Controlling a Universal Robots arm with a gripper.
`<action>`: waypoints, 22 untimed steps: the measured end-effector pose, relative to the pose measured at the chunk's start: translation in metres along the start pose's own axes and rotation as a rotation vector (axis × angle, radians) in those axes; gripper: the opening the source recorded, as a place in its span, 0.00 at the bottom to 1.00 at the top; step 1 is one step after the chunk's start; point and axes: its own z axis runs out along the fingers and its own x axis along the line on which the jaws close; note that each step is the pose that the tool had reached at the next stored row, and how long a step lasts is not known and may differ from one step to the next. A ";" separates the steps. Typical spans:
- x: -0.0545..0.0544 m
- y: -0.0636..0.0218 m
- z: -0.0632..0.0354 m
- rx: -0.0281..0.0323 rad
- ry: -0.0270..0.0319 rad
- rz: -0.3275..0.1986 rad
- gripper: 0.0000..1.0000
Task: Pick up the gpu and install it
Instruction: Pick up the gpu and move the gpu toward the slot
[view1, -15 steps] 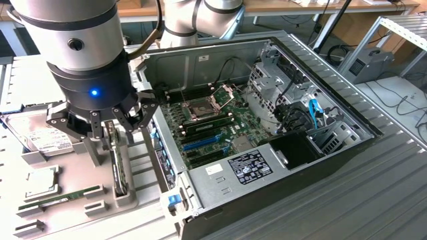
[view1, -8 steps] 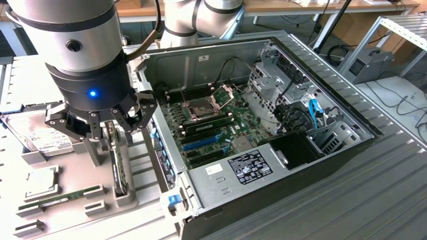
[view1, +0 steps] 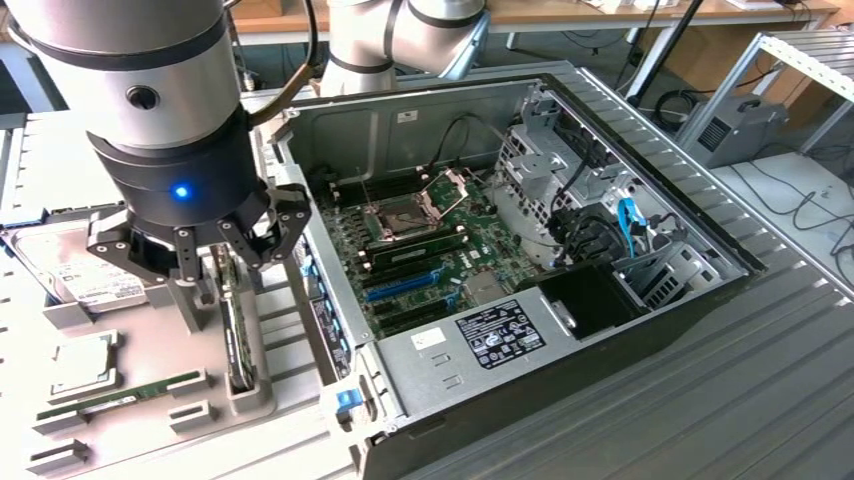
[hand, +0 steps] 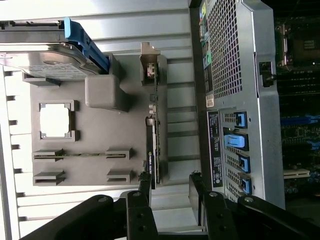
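Observation:
The gpu (view1: 238, 345) stands on its edge in a slot of the grey parts holder (view1: 160, 330), next to the open computer case (view1: 667, 215). In the wrist view the gpu (hand: 154, 135) is a thin dark edge-on card with its metal bracket at the far end. My gripper (view1: 234, 262) hangs just above the card, open, with nothing between its fingers. In the wrist view the gripper (hand: 170, 189) has one black finger (hand: 145, 192) over the card's near end, and the other finger (hand: 197, 187) is off to the case side.
The holder (hand: 100, 165) also carries a hard drive (view1: 80, 275) with a blue bracket (hand: 87, 45), a square processor chip (view1: 83, 362) and a narrow memory stick (view1: 120, 395). Inside the case lies the motherboard (view1: 414, 240) with blue slots (view1: 400, 285). The case wall (hand: 235, 75) stands close beside the holder.

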 end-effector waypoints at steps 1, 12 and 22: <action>0.000 0.0000 0.0001 0.0001 0.0000 0.000 0.44; 0.002 -0.0002 0.0011 0.0000 0.0001 0.000 0.44; 0.004 -0.0004 0.0021 0.0001 0.0000 0.000 0.44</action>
